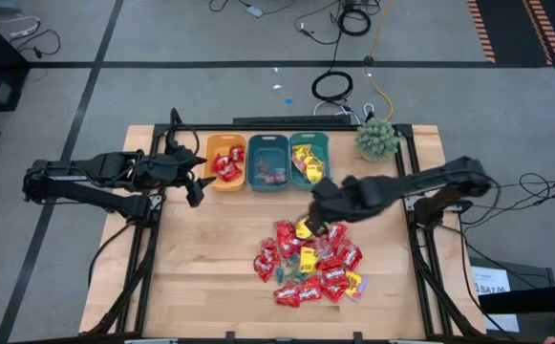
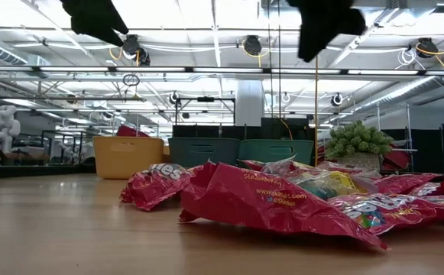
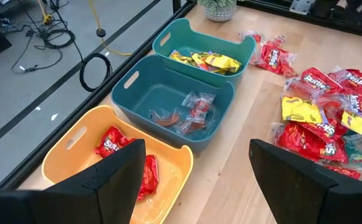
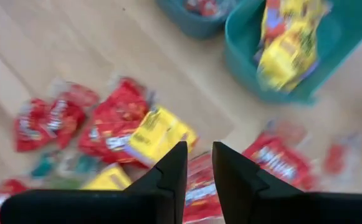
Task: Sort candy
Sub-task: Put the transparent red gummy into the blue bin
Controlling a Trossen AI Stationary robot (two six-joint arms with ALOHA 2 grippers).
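Observation:
The candy (image 1: 310, 263) lies in a heap of red and yellow packets on the wooden table's near right part, and shows close up in the low view (image 2: 283, 195). My right gripper (image 4: 199, 155) hangs above the heap's far edge (image 1: 317, 208), pointing steeply down. Its fingers stand a narrow gap apart with nothing visible between them. A yellow packet (image 4: 159, 134) lies on the heap just beside them. My left gripper (image 3: 196, 186) hovers wide open at the table's far left (image 1: 196, 186), next to the orange bin, touching nothing.
Three bins stand in a row at the far edge. The orange bin (image 1: 225, 162) holds red packets, the blue bin (image 1: 268, 162) clear-wrapped pieces and the teal bin (image 1: 309, 158) yellow packets. A green spiky plant (image 1: 376, 139) stands at the far right. Bare wood (image 1: 210, 268) spreads left of the heap.

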